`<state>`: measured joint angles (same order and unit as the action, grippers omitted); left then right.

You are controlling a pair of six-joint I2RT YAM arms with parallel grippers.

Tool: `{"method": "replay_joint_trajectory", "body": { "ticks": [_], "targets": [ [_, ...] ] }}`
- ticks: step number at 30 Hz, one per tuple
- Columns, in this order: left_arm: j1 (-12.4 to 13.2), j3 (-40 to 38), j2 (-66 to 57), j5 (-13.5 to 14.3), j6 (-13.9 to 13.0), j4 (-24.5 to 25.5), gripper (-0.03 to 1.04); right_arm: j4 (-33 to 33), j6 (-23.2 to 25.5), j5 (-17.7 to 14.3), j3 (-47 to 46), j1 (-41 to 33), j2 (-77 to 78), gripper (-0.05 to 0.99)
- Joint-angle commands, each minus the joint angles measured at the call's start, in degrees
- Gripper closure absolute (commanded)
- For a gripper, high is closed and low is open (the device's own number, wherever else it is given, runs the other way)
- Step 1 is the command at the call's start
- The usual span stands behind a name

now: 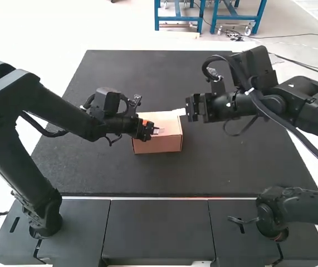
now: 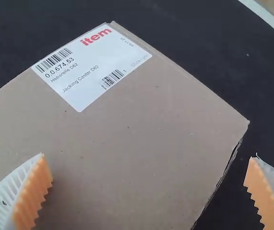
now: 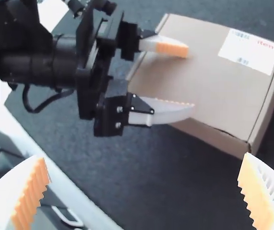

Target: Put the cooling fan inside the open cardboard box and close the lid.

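Observation:
A brown cardboard box [image 1: 164,136] with its lid lying flat and shut sits in the middle of the black mat [image 1: 147,72]. A white label [image 2: 91,62] is stuck on the lid. My left gripper [image 1: 155,131] is open at the box's left end. In the left wrist view one orange-padded finger [image 2: 29,191] hovers over the lid and the other is past the box's edge, over the mat. My right gripper [image 1: 187,111] hangs open high up to the right of the box. The right wrist view shows the box [image 3: 223,91] and the left gripper [image 3: 180,79] beyond its own fingers [image 3: 264,196].
The mat covers most of the table, with free mat behind and in front of the box. Both arm bases stand on black plates [image 1: 159,228] along the front edge. White floor surrounds the mat.

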<state>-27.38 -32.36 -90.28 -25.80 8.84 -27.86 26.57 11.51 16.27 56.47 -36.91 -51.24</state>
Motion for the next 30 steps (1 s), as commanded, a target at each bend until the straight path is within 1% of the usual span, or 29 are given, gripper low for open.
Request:
{"method": "replay_joint_trajectory", "body": {
  "ticks": [1, 2, 3, 4, 5, 6, 7, 8, 9, 10, 11, 12, 13, 14, 15, 16, 17, 18, 19, 21, 22, 24, 25, 26, 28, 30],
  "targets": [
    [2.7, -0.9, 4.0, 0.1, 0.1, 0.5, 0.04, -4.4, 0.5, -4.5, -1.0, -0.1, 4.2, 0.02],
    [3.6, -1.0, 6.3, 0.2, 0.4, 0.5, 0.04, -6.7, 0.7, -8.8, -1.5, -0.1, 5.5, 0.02],
    [4.8, -1.2, 8.7, 0.8, 0.4, 0.6, 0.04, -8.9, 1.9, -14.0, -2.0, -0.1, 7.2, 0.02],
    [5.9, -1.4, 11.2, 2.0, 0.3, 0.6, 0.04, -11.6, 1.6, -17.5, -2.3, 0.0, 9.2, 0.02],
    [7.1, -1.7, 13.7, 2.8, 0.2, 1.1, 0.04, -14.0, 0.0, -19.4, -2.6, 0.1, 11.2, 0.02],
    [8.3, -1.8, 16.4, 3.6, 0.1, 1.7, 0.04, -15.3, -1.9, -19.4, -2.9, 0.1, 12.8, 0.02],
    [9.7, -1.9, 18.8, 4.1, -0.6, 2.4, 0.04, -15.8, -4.9, -18.3, -3.4, 0.0, 14.6, 0.02],
    [11.0, -1.7, 21.4, 4.9, -2.2, 3.0, 0.04, -16.5, -6.5, -18.1, -4.3, 0.0, 16.1, 0.02],
    [12.5, -1.5, 23.9, 5.9, -3.4, 3.7, 0.04, -17.3, -6.5, -21.7, -5.6, 0.1, 17.9, 0.02],
    [14.1, -1.0, 26.3, 6.0, -4.6, 4.5, 0.04, -17.5, -6.3, -28.0, -6.4, 0.4, 20.0, 0.02],
    [15.9, -0.3, 28.7, 6.3, -5.3, 4.5, 0.04, -16.5, -6.3, -31.1, -6.9, 0.6, 22.2, 0.02],
    [17.7, 0.8, 30.8, 7.4, -6.3, 4.5, 0.04, -14.4, -6.7, -32.5, -7.5, 1.0, 24.1, 0.02],
    [19.6, 2.3, 33.0, 8.5, -8.6, 4.1, 0.04, -14.4, -8.3, -37.1, -9.0, 1.7, 25.8, 0.02],
    [21.6, 4.0, 35.2, 9.8, -10.0, 2.6, 0.04, -15.6, -8.9, -41.7, -10.9, 2.9, 27.5, 0.02],
    [23.5, 5.8, 37.2, 11.0, -10.2, 0.3, 0.04, -17.3, -9.4, -42.6, -13.5, 4.1, 29.2, 0.02],
    [25.4, 7.9, 39.0, 11.6, -10.6, -1.9, 0.04, -19.5, -10.5, -44.3, -16.7, 5.7, 30.7, 0.02],
    [27.2, 9.9, 40.4, 12.3, -11.3, -4.2, 0.04, -22.8, -11.8, -45.3, -20.3, 7.5, 32.4, 0.02],
    [28.7, 12.0, 41.8, 12.9, -11.4, -6.1, 0.04, -27.5, -12.7, -45.5, -23.9, 9.5, 34.1, 0.02],
    [30.0, 13.8, 43.1, 12.9, -11.7, -7.4, 0.04, -31.0, -13.1, -45.8, -27.3, 11.5, 36.0, 0.02],
    [31.9, 17.3, 45.4, 12.9, -14.0, -10.6, 0.04, -35.6, -13.9, -45.3, -32.6, 15.5, 39.3, 0.02],
    [32.6, 18.9, 46.7, 12.9, -14.0, -11.9, 0.04, -38.0, -14.5, -44.8, -34.8, 17.3, 40.5, 0.02],
    [32.6, 20.8, 48.7, 12.8, -14.2, -12.6, 0.04, -43.8, -15.5, -44.7, -37.4, 21.0, 41.6, 0.02],
    [32.5, 21.6, 49.7, 12.8, -14.2, -12.6, 0.04, -46.4, -17.8, -44.0, -38.7, 22.7, 41.8, 0.02],
    [32.2, 22.3, 50.4, 12.8, -14.3, -12.6, 0.04, -48.3, -19.1, -43.9, -40.0, 24.3, 42.1, 0.02],
    [31.2, 23.1, 52.1, 12.7, -14.6, -12.6, 0.04, -51.0, -19.3, -43.3, -42.3, 27.1, 43.4, 0.02],
    [30.3, 24.1, 54.3, 12.7, -14.8, -12.8, 0.04, -55.0, -20.0, -41.4, -45.2, 29.7, 45.4, 0.02]
  ]
}}
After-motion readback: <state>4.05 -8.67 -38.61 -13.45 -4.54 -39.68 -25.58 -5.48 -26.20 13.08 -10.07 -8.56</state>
